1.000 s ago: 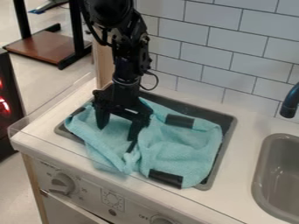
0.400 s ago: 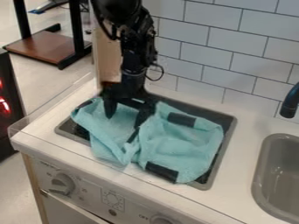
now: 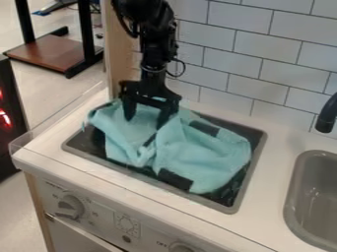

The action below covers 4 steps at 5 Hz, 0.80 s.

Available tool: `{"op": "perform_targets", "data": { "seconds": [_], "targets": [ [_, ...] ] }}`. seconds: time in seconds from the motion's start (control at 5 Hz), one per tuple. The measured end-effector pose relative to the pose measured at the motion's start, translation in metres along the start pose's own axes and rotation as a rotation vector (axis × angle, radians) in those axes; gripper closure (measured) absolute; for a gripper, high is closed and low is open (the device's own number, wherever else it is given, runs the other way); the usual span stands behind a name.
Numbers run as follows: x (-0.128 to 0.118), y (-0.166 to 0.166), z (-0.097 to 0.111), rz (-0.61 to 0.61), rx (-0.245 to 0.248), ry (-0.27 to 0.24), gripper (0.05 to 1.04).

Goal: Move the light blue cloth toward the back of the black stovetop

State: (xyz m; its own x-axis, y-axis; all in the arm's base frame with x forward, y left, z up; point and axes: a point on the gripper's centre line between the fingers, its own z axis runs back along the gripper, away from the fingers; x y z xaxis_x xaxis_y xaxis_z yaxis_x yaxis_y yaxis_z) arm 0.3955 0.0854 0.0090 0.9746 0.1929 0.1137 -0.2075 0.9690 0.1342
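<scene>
The black gripper (image 3: 145,121) hangs down over the back left part of the dark stove tray (image 3: 227,208). It is open, its two fingers spread apart and their tips against the light blue cloth (image 3: 204,157), with some of the cloth showing between them. Rumpled and folded, the cloth lies across most of the tray. Black patches mark it at the upper right, at the front and near its middle fold. Dark tray surface shows along the front left and at the right corner.
A white counter edge (image 3: 85,172) with a clear low guard runs along the front left, above knobs (image 3: 70,206). To the right are a grey sink (image 3: 316,197) and a dark faucet (image 3: 326,114). A tiled wall (image 3: 243,59) and a wooden post (image 3: 120,54) stand behind.
The gripper has moved back toward the wall and slightly right. The cloth has slid back with it, its front edge drawing away from the tray's front rim and baring more of the tray.
</scene>
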Motion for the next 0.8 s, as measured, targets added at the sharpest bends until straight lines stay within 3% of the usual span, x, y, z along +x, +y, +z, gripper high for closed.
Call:
{"op": "perform_targets", "data": {
  "seconds": [0.4, 0.8],
  "targets": [
    [0.032, 0.013, -0.007, 0.048, 0.010, 0.011, 0.085],
    [0.039, 0.016, -0.006, 0.067, -0.013, 0.010, 0.085]
  ]
}}
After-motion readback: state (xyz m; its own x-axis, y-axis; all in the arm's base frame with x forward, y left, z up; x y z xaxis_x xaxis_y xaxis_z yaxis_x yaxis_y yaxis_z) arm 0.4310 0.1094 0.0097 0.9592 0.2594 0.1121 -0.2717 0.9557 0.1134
